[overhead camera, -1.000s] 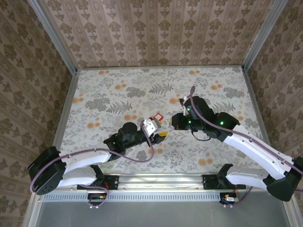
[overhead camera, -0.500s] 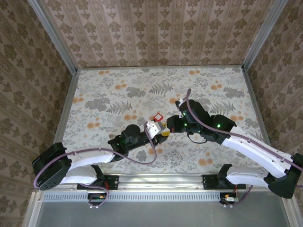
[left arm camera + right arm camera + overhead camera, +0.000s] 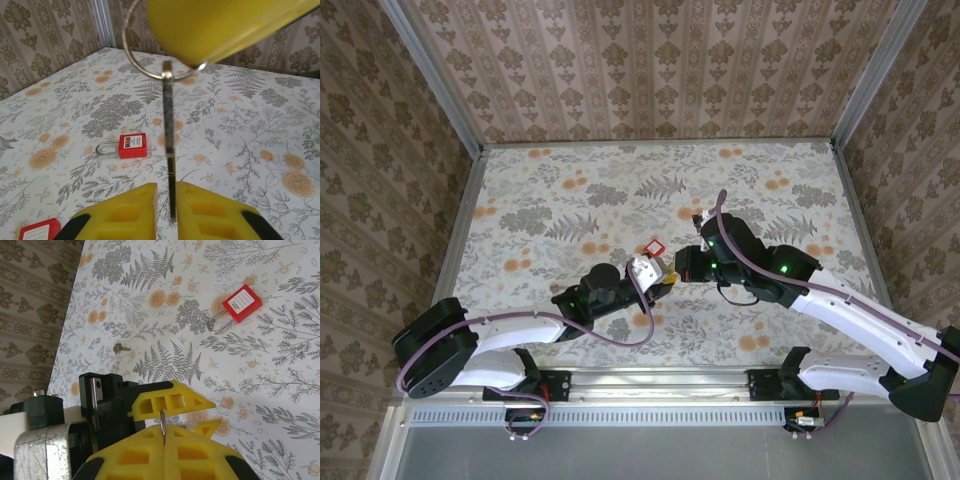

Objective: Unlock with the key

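The key [image 3: 169,150] hangs blade-down from a metal ring [image 3: 145,70]. My right gripper [image 3: 164,432] is shut on that ring [image 3: 163,422], a little above the middle of the table [image 3: 682,266]. My left gripper [image 3: 165,187] meets it from the left [image 3: 660,281]. Its yellow fingers [image 3: 125,210] stand close on either side of the key blade. The right pad touches the blade and a thin gap remains on the left. A red padlock [image 3: 131,145] lies flat on the table just beyond both grippers [image 3: 652,246], also in the right wrist view [image 3: 241,303].
A small loose key [image 3: 120,347] lies on the floral table further off. A second red padlock body [image 3: 40,230] lies near the left fingers. Patterned walls [image 3: 650,60] close in the table on three sides.
My left gripper has moved right to the hanging key, and its jaws have narrowed from half open to nearly closed around the blade. The right gripper shifted slightly left, still shut.
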You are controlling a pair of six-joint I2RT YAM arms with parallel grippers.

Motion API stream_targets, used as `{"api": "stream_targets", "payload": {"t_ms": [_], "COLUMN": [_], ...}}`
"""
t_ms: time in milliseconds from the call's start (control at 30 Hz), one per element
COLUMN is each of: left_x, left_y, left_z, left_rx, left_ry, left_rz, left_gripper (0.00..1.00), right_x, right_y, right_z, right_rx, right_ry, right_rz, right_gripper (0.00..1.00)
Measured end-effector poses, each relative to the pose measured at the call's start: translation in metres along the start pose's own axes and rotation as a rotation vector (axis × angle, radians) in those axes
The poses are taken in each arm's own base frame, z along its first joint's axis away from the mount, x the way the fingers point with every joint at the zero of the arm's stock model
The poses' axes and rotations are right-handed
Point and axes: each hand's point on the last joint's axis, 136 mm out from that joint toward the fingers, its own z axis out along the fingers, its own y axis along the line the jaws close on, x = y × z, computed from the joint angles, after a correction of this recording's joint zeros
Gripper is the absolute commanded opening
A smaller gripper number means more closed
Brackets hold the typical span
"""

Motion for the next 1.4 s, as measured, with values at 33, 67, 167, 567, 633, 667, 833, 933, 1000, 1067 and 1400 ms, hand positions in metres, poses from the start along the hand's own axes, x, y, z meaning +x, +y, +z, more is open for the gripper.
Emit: {"api": "stream_targets", "payload": {"t_ms": [33,67,167,567,633,667,833,933,1000,1067,1400], "left_x": [0.0,-0.001,-0.003,-0.007,-0.01,-0.011,-0.014,-0.015,-0.014,-0.012,-0.029], "left_y": [0.0,0.001,0.003,0.003,0.003,0.002,-0.001,0.002,0.007,0.011,0.0], "left_z": [0.0,0.0,-0.001,-0.004,-0.005,-0.006,-0.01,-0.012,-0.012,-0.012,-0.019], "left_rx": [-0.003,-0.006,-0.016,-0.02,-0.018,-0.015,0.014,0.034,0.045,0.064,0.236], "left_ry": [0.0,-0.002,-0.007,-0.016,-0.023,-0.027,-0.014,-0.001,0.02,0.048,0.174], "left_rz": [-0.001,0.0,0.0,0.002,0.003,0.003,0.003,-0.008,-0.022,-0.04,-0.103], "left_gripper": [0.12,0.11,0.07,0.0,0.0,0.0,0.0,0.0,0.0,0.0,0.0], "right_x": [0.001,0.001,0.004,0.003,0.003,0.002,-0.02,-0.037,-0.046,-0.046,-0.02], "right_y": [-0.001,-0.001,-0.004,-0.005,-0.006,-0.006,-0.012,-0.02,-0.031,-0.044,-0.038], "right_z": [0.0,0.001,0.002,-0.001,-0.002,-0.003,-0.028,-0.051,-0.063,-0.065,-0.031], "right_rx": [0.002,0.004,0.01,0.006,0.009,0.008,-0.013,-0.02,-0.02,-0.014,-0.226], "right_ry": [0.001,0.003,0.007,-0.003,-0.007,-0.012,-0.105,-0.211,-0.302,-0.36,-0.319], "right_rz": [0.0,0.0,0.003,0.005,-0.005,-0.013,-0.034,-0.047,-0.061,-0.097,-0.344], "right_gripper": [0.06,0.06,0.06,0.21,0.29,0.32,0.38,0.45,0.56,0.6,0.69]}}
